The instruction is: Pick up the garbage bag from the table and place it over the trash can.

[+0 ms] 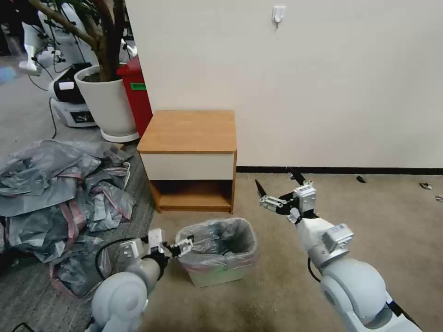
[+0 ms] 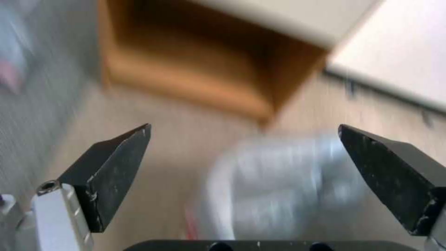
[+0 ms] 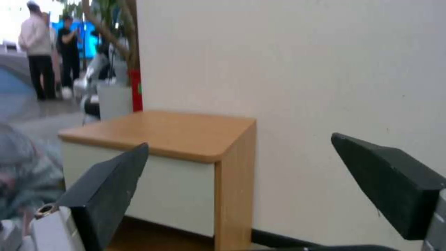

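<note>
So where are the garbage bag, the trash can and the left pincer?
garbage bag (image 1: 230, 235): head view, grey lining inside the bin.
trash can (image 1: 217, 276): head view, its front wall.
left pincer (image 1: 184, 244): head view, between its fingertips.

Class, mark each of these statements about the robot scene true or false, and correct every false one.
1. The thin grey plastic garbage bag lines the cream rectangular trash can. True.
2. The light-brown wooden table has a bag on top. False: its top is bare.
3. The left gripper is open beside the can's rim. True.
4. The right gripper is shut on the bag. False: it is open, holding nothing.
5. The trash can stands on the table's shelf. False: it stands on the floor.
</note>
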### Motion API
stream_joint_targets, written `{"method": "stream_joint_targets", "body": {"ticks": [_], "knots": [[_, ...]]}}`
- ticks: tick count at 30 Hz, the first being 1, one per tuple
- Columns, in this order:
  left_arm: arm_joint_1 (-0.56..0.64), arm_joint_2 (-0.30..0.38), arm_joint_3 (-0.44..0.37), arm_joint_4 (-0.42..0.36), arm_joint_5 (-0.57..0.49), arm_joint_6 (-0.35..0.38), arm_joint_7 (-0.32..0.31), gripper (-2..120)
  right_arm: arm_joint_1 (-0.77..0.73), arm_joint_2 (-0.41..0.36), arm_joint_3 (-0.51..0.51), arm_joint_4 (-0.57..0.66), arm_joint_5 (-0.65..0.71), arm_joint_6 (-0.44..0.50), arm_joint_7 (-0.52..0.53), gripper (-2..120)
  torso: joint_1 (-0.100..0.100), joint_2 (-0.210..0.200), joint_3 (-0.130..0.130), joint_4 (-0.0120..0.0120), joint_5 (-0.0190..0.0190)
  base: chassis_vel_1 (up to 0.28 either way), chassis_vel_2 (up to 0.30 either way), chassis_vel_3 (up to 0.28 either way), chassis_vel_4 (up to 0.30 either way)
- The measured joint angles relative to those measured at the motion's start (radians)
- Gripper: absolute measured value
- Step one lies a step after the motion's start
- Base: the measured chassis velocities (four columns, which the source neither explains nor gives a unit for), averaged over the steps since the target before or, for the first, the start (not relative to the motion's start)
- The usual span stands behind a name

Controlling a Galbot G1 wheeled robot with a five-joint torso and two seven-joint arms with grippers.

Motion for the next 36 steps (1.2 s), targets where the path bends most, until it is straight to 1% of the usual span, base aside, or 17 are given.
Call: {"method": "stream_joint_targets", "body": {"ticks": [2, 3, 5, 6, 7, 8, 10, 11, 13, 14, 15, 21, 26, 36], "knots": [[0.042, -0.038, -0.033, -0.003, 0.169, -0.174, 0.072, 100, -0.031, 0.020, 0.037, 0.002, 0.009, 0.040, 0.007, 100, 0.000, 0.000, 0.000, 0.0000, -0.0001, 0.000, 0.000, 0.000, 0.000], [0.042, -0.038, -0.033, -0.003, 0.169, -0.174, 0.072, 100, -0.031, 0.020, 0.037, 0.002, 0.009, 0.040, 0.007, 100, 0.000, 0.000, 0.000, 0.0000, -0.0001, 0.000, 0.000, 0.000, 0.000], [0.077, -0.078, -0.058, -0.003, 0.277, -0.306, 0.118, 100, -0.061, 0.046, 0.072, -0.007, 0.002, 0.067, 0.007, 100, 0.000, 0.000, 0.000, 0.0001, -0.0001, 0.000, 0.000, 0.000, 0.000], [0.077, -0.078, -0.058, -0.003, 0.277, -0.306, 0.118, 100, -0.061, 0.046, 0.072, -0.007, 0.002, 0.067, 0.007, 100, 0.000, 0.000, 0.000, 0.0001, -0.0001, 0.000, 0.000, 0.000, 0.000], [0.102, -0.117, -0.078, 0.003, 0.344, -0.411, 0.143, 100, -0.086, 0.075, 0.099, -0.023, -0.018, 0.082, 0.002, 100, 0.000, 0.000, 0.000, -0.0002, 0.0002, 0.000, 0.000, 0.000, 0.000], [0.102, -0.117, -0.078, 0.003, 0.344, -0.411, 0.143, 100, -0.086, 0.075, 0.099, -0.023, -0.018, 0.082, 0.002, 100, 0.000, 0.000, 0.000, -0.0002, 0.0002, 0.000, 0.000, 0.000, 0.000], [0.134, -0.165, -0.105, 0.039, 0.416, -0.529, 0.174, 100, -0.105, 0.108, 0.116, -0.047, -0.047, 0.088, -0.009, 100, 0.000, 0.000, 0.000, 0.0000, -0.0001, 0.000, 0.000, 0.000, 0.000], [0.134, -0.165, -0.105, 0.039, 0.416, -0.529, 0.174, 100, -0.105, 0.108, 0.116, -0.047, -0.047, 0.088, -0.009, 100, 0.000, 0.000, 0.000, 0.0000, -0.0001, 0.000, 0.000, 0.000, 0.000], [0.154, -0.195, -0.125, 0.077, 0.474, -0.611, 0.202, 100, -0.115, 0.132, 0.118, -0.075, -0.083, 0.085, -0.011, 100, 0.000, 0.000, 0.000, 0.0000, -0.0001, 0.000, 0.000, 0.000, 0.000], [0.161, -0.204, -0.131, 0.087, 0.493, -0.635, 0.210, 100, -0.118, 0.140, 0.117, -0.085, -0.102, 0.077, -0.011, 100, 0.000, 0.000, 0.000, 0.0000, -0.0001, 0.000, 0.000, 0.000, 0.000], [0.168, -0.212, -0.135, 0.093, 0.505, -0.654, 0.216, 100, -0.120, 0.146, 0.116, -0.095, -0.119, 0.071, -0.011, 100, 0.000, 0.000, 0.000, 0.0001, -0.0001, 0.000, 0.000, 0.000, 0.000], [0.183, -0.229, -0.144, 0.109, 0.518, -0.679, 0.219, 100, -0.122, 0.156, 0.102, -0.138, -0.168, 0.042, -0.011, 100, 0.000, 0.000, 0.000, 0.0000, -0.0001, 0.000, 0.000, 0.000, 0.000], [0.186, -0.243, -0.141, 0.140, 0.531, -0.685, 0.213, 100, -0.113, 0.170, 0.092, -0.180, -0.179, 0.039, -0.011, 100, 0.000, 0.000, 0.000, 0.0001, -0.0001, 0.000, 0.000, 0.000, 0.000], [0.186, -0.245, -0.137, 0.144, 0.530, -0.681, 0.207, 100, -0.112, 0.172, 0.089, -0.186, -0.179, 0.038, -0.012, 100, 0.000, 0.000, 0.000, 0.0000, -0.0001, 0.000, 0.000, 0.000, 0.000]]}}
